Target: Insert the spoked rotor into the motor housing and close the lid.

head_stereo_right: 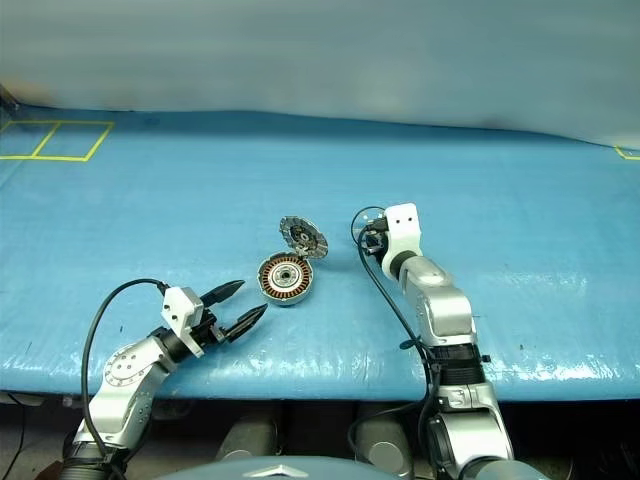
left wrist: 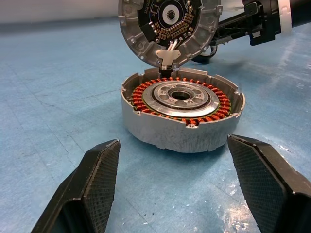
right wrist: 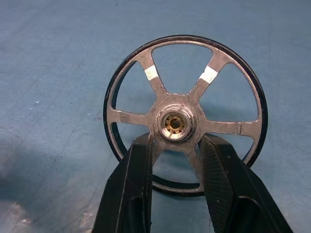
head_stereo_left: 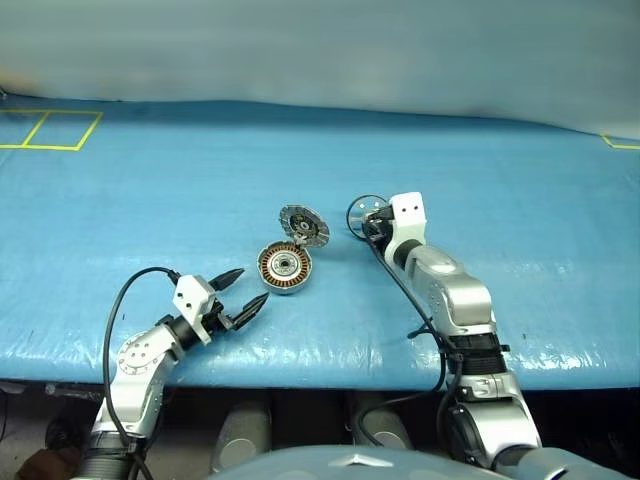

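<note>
Right pincer [right wrist: 177, 160]: two black fingers closed narrowly about the hub of the spoked rotor [right wrist: 184, 114], which stands upright on edge, face toward the wrist. Seen from the head, the rotor [head_stereo_left: 365, 213] is at the tip of the right arm, near the lid and to its right, over the blue surface [head_stereo_left: 150, 200].

Left pincer [head_stereo_left: 245, 290]: fingers spread wide, holding nothing, pointing level at the motor housing [head_stereo_left: 284, 268] from just beside it, apart from it.

Motor housing, one: round silver cup resting on the surface, open. Contents: a ring of copper-brown windings [left wrist: 214, 109] around a silver hub [left wrist: 181, 95].

Lid [head_stereo_left: 304, 225], one: grey disc tilted up from the housing's far rim, joined to it at a small hinge.

Spoked rotor, one: dark rim, silver spokes, two with pale patches.

Arms: right one reaches forward, angled slightly down; left one is low, bent toward the centre.
</note>
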Robot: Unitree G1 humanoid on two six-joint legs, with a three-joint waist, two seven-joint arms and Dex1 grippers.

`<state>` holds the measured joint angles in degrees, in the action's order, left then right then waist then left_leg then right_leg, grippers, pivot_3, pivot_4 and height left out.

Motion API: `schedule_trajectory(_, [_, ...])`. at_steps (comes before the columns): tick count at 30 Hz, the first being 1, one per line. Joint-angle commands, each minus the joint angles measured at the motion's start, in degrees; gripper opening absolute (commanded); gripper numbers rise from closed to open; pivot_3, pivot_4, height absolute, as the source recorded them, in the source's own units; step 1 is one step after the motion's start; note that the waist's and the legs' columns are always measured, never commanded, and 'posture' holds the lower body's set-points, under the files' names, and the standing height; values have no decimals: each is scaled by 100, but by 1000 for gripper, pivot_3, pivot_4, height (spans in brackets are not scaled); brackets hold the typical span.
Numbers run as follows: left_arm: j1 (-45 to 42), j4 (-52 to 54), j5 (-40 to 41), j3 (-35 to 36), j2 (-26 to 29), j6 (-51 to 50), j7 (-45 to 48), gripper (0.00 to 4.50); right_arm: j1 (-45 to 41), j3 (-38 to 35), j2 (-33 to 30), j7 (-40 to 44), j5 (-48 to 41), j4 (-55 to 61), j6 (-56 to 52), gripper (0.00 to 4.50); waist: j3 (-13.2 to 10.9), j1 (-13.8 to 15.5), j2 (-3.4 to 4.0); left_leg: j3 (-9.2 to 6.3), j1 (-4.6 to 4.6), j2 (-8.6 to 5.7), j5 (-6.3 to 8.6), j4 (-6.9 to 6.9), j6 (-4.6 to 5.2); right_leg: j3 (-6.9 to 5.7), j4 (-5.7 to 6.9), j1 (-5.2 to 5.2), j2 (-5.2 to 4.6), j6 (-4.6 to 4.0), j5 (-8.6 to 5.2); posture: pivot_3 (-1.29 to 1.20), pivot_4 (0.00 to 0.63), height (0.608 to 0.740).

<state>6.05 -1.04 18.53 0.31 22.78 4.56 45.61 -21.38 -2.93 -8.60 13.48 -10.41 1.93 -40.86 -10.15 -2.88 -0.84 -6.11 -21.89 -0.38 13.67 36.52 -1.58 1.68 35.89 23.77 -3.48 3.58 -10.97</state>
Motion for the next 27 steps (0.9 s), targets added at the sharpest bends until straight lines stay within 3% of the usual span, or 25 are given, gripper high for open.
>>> schedule_trajectory(1, [-76, 158, 145, 100, 23, 111, 134, 3853, 185, -384, -66, 175, -504, 933, -161, 1290, -1, 1, 2, 0, -2, 0, 0, -1, 0, 0, 0, 2, 0, 0, 0, 0, 150, 740])
schedule_trajectory(11, [-347, -79, 295, 162, -8, 67, 440, 3853, 1179, -998, -497, 1196, -2121, 2181, -671, 1290, -1, 37, 1, 0, -2, 2, 0, -6, 0, -1, -4, 3, 0, -1, -3, 0, 150, 740])
schedule_trajectory(19, [-473, -260, 393, 161, -23, 20, 638, 3853, 2169, -460, -1428, 2768, -2690, 2915, -142, 1290, -3, 57, -1, 2, -3, 1, 1, -10, 0, -1, -9, 2, -2, 4, -9, 0, 150, 740])
schedule_trajectory(27, [-451, -241, 319, 158, -4, 86, 686, 3853, 1577, 520, -1465, 2965, -2442, 2631, 181, 1290, -4, 71, -4, 5, -3, 2, 1, 1, -1, -1, -7, 0, -2, 5, -8, 0, 150, 740])
